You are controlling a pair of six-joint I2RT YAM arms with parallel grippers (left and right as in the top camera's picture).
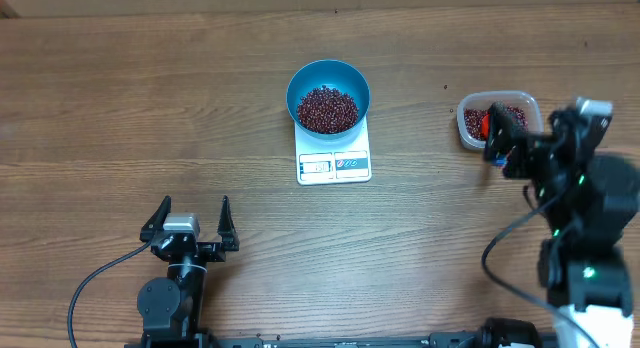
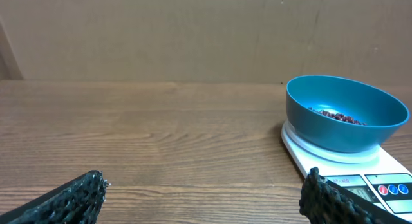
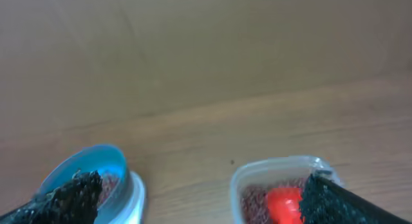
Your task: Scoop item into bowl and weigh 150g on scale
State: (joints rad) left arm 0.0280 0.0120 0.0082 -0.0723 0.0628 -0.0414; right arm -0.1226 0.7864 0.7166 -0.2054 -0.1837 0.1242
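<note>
Blue bowl [image 1: 293,88] of red-brown beans [image 1: 328,109] sits on white scale [image 1: 334,154], mid-tabletop [image 1: 120,108]. Left pincer [image 1: 195,204] spread, empty, well apart. Right pincer [image 1: 498,136] spread, empty, at clear tub [image 1: 531,101] holding beans and something red [image 1: 484,122].

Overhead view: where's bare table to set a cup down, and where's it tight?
Free: the table left of the blue bowl and scale; the strip between scale and clear tub. Crowded: the tub, with the right gripper at it.
</note>
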